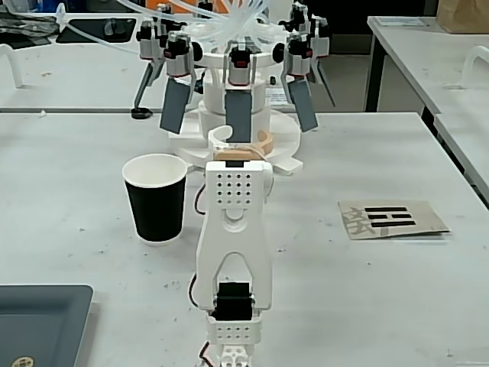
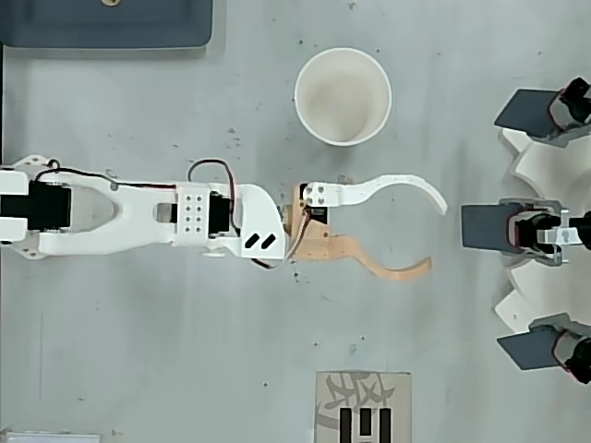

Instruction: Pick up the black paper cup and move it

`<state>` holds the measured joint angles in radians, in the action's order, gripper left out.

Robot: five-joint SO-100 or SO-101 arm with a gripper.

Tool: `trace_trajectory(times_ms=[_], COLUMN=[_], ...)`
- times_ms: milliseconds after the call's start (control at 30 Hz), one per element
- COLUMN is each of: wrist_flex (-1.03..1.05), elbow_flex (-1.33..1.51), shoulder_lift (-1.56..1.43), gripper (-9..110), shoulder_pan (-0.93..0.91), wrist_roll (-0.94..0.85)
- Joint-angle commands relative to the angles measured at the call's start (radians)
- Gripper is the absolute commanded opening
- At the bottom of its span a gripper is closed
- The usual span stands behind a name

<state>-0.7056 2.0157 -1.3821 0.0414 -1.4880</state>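
The black paper cup is standing upright on the table, just beside the arm. The gripper is sitting wide open and is holding nothing. It is pointing past the cup, not at it. Nothing looks done yet: the grabbing, lifting and moving are all left.

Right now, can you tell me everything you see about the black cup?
The black paper cup is matte black outside and white inside, with a white rolled rim, and it narrows toward the bottom. It looks like paper. It stands upright on the white table, open end up, and the overhead view shows it empty. In the fixed view it sits left of the arm. The hand is open beside it, not touching. Only the table touches it.
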Motion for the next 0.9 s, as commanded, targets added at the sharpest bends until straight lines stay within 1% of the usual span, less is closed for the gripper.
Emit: trace_trajectory(times_ms=[0,433,867], wrist_flex=[-0.149,-0.163,-0.186], elbow_flex=[0.074,0.087,0.259], shoulder_lift=[-0.058,-0.061,-0.212], gripper=[9,9,10], shoulder_pan=[-0.043,-0.043,-0.044], wrist_roll=[-0.106,-0.104,-0.098])
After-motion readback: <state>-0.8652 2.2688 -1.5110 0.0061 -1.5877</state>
